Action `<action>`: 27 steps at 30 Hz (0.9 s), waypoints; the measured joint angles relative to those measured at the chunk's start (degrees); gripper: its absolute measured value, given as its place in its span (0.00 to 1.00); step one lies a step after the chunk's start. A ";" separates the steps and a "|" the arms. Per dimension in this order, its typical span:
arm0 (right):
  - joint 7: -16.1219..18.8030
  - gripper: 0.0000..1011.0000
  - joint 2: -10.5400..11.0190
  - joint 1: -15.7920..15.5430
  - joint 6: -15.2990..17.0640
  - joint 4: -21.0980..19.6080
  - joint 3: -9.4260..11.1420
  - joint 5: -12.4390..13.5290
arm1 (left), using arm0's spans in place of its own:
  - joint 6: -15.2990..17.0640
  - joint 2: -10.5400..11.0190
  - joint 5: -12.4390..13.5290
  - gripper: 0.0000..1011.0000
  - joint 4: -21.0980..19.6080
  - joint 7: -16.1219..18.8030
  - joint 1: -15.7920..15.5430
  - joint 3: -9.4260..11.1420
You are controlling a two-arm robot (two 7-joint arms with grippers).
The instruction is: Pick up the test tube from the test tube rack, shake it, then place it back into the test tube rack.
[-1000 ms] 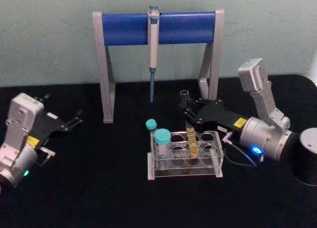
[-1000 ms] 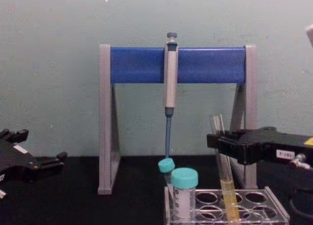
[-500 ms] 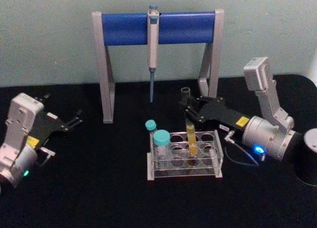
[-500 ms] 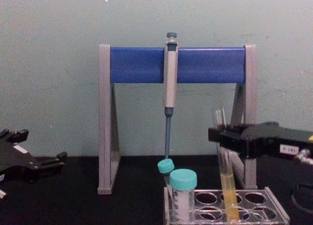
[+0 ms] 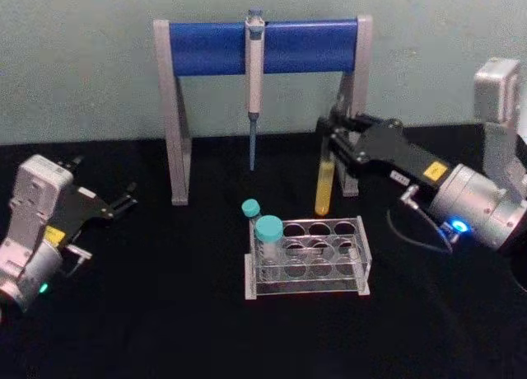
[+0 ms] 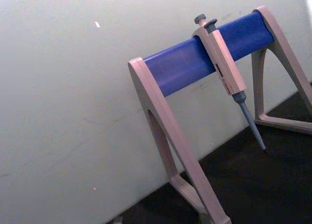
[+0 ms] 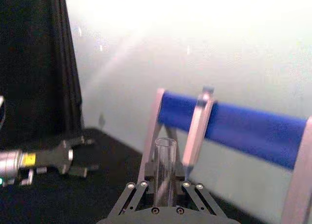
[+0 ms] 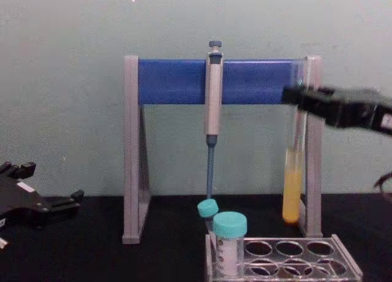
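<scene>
Two grippers to report. My right gripper [image 5: 335, 142] is up beside the right leg of the pipette stand [image 5: 206, 48], and its fingers are closed tight on the upper part of the test tube [image 5: 324, 185]. In the right wrist view the open mouth of the tube [image 7: 165, 169] stands between the two fingers [image 7: 134, 191].

Test tube: held clear in the air, near upright with a slight lean. Yellow liquid fills its lower part. In the chest view its rounded bottom [image 8: 291, 216] hangs above the level of the rack top, in front of the stand's right leg. It touches nothing but my fingers.

Test tube rack [image 5: 306, 290]: on the black table, below and in front of the tube, apart from it. Two teal-capped vials [image 5: 268, 230] stand at its left end. The holes to their right are open.

Pipette [image 5: 254, 74]: hanging from the middle of the stand's blue bar, tip down, behind the rack.

My left gripper [image 5: 103, 181] rests low at the table's left side, well apart from the rack. Its fingers are spread wide and hold nothing.
</scene>
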 joint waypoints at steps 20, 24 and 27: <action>-3.97 0.23 -2.13 -1.94 -8.75 -0.81 3.37 -3.92 | 0.00 0.00 0.00 0.99 0.00 0.00 0.00 0.00; -3.94 0.23 -2.37 -2.04 -8.76 -0.80 3.65 -4.24 | 0.00 0.00 0.00 0.99 0.00 0.00 0.00 0.00; -3.85 0.23 -2.53 -2.11 -8.75 -0.79 3.85 -4.44 | 0.00 0.00 0.00 0.99 0.00 0.00 0.00 0.00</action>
